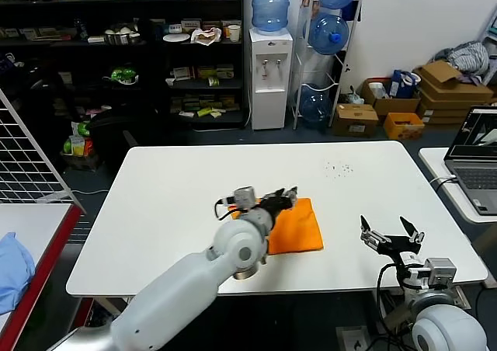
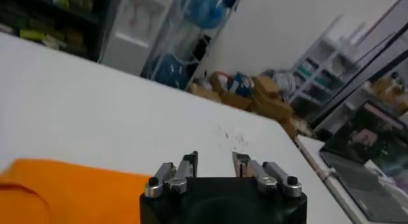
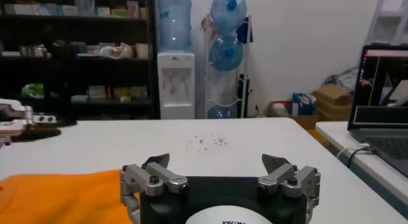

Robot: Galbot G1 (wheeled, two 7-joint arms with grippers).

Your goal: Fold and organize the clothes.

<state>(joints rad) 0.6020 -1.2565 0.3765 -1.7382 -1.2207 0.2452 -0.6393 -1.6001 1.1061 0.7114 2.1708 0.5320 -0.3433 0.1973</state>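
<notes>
The orange T-shirt [image 1: 293, 228] is lying folded into a compact rectangle mid-table [image 1: 171, 203]; folding is judged nearly done. The left gripper [image 1: 284, 196] is being held above it, jaws narrowly parted, empty; the right gripper [image 1: 390, 232] is being kept wide beside it

My workspace is a white table [image 1: 178, 203] with a patch of dark specks [image 1: 338, 168] near the far side. Behind it there's dark shelving [image 1: 116, 48] crammed with boxes and odds and ends, a white water dispenser [image 1: 269, 75] with a blue bottle on top, and a rack of spare water jugs [image 1: 326, 48] next to it. Cardboard boxes [image 1: 443, 91] pile up against the white wall. A laptop [image 1: 477, 157] sits open on the side desk to the right, and a wire grid panel [image 1: 27, 153] leans in on the left.
</notes>
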